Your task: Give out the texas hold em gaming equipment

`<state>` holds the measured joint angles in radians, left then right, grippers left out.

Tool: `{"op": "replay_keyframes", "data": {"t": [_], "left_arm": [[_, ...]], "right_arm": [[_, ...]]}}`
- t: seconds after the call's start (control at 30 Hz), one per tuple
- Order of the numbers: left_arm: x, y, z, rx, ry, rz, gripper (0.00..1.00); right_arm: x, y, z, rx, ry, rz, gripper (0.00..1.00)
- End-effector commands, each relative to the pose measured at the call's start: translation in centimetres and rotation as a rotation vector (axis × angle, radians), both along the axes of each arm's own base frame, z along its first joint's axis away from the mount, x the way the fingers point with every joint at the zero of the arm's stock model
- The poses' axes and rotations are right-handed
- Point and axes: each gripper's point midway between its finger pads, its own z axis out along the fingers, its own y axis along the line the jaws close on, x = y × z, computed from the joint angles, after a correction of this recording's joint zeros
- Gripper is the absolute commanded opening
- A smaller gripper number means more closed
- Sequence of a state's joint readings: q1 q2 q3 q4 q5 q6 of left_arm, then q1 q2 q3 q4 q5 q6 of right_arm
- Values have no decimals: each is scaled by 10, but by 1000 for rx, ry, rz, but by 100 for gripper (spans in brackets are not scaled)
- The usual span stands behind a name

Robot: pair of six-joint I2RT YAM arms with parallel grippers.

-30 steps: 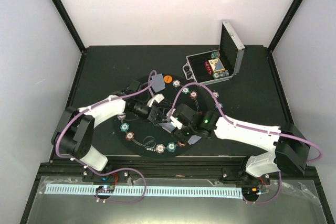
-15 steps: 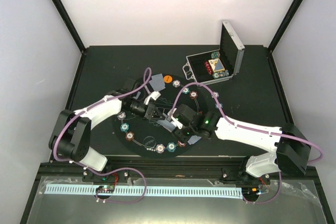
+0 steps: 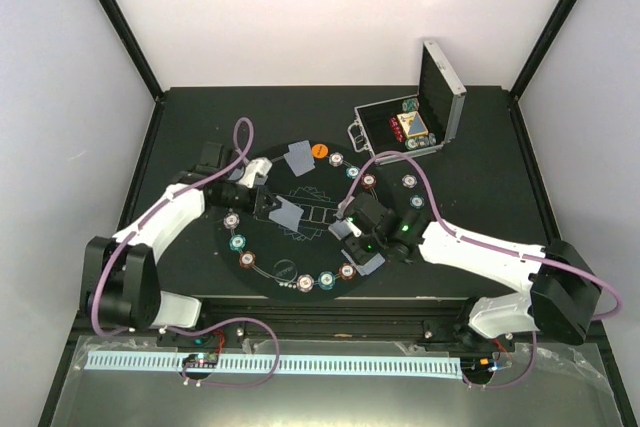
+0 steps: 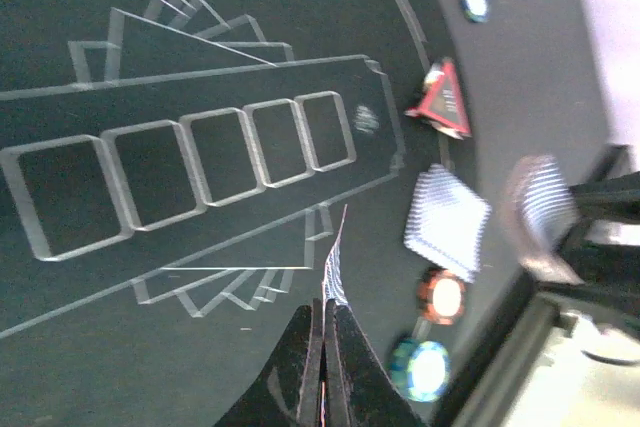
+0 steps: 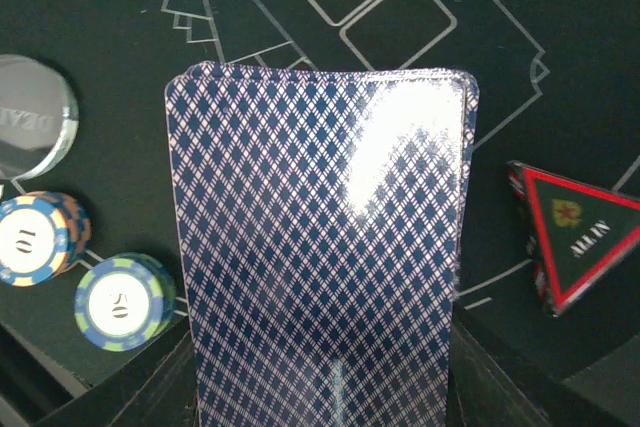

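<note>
Many small stacks of poker chips [image 3: 237,242] ring the rim of the round black mat [image 3: 280,247], so we judge the chip round largely done. An orange disc [image 3: 318,150] sits at the mat's far edge, and a red triangle marker [image 5: 575,237] lies inside its near-right rim.

The cards are only partly dealt. One card pile [image 3: 297,159] lies at the mat's far edge beside the orange disc, and a second hand [image 3: 368,265] lies at the near-right rim. The five outlined boxes [image 4: 190,172] at the mat's middle are bare.

The left claw [image 4: 322,317] is pinched fully closed on a single card [image 4: 334,262], held edge-on above the mat's left half. The right claw [image 3: 350,230] grips the deck [image 5: 320,237] over the mat's right half, and it looks thick, so many seats lack cards.

The silver case [image 3: 410,127], beyond the mat's far-right edge, stands open and holds more chips.
</note>
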<state>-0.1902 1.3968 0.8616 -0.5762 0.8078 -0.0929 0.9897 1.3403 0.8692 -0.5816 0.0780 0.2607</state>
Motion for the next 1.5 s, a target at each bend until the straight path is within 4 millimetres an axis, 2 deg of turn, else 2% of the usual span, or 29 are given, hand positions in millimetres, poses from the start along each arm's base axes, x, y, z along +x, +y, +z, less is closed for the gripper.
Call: {"op": "replay_keyframes", "data": {"t": [0.0, 0.07, 0.1, 0.2, 0.27, 0.37, 0.47, 0.67, 0.83, 0.97, 1.27, 1.47], "left_arm": [[34, 37, 21, 279, -266, 72, 2], [47, 47, 27, 407, -378, 85, 2], [50, 47, 38, 440, -457, 84, 2], [59, 44, 41, 667, -654, 21, 2], [65, 43, 35, 866, -746, -29, 2], [76, 51, 7, 1028, -674, -37, 2], [83, 49, -2, 1144, -736, -56, 2], [83, 19, 0, 1138, -1011, -176, 1], [76, 7, -6, 1127, -1185, -266, 2], [78, 0, -19, 1121, -1189, -323, 3], [52, -8, -65, 1065, -1162, -547, 9], [43, -5, -85, 1065, -1088, -600, 10]], "right_arm": [[16, -10, 11, 39, -46, -77, 55], [19, -13, 13, 46, -52, -86, 55], [20, -14, 14, 51, -56, -90, 55], [23, -14, 20, 76, -68, -89, 55], [24, -15, 23, 85, -78, -87, 55], [26, -19, 29, 102, -93, -90, 55], [26, -20, 31, 123, -96, -88, 55], [26, -17, 30, 136, -88, -77, 55], [25, -16, 30, 144, -88, -73, 55], [25, -16, 32, 150, -91, -74, 55], [24, -15, 38, 172, -100, -68, 55], [24, -16, 41, 183, -109, -69, 55]]}}
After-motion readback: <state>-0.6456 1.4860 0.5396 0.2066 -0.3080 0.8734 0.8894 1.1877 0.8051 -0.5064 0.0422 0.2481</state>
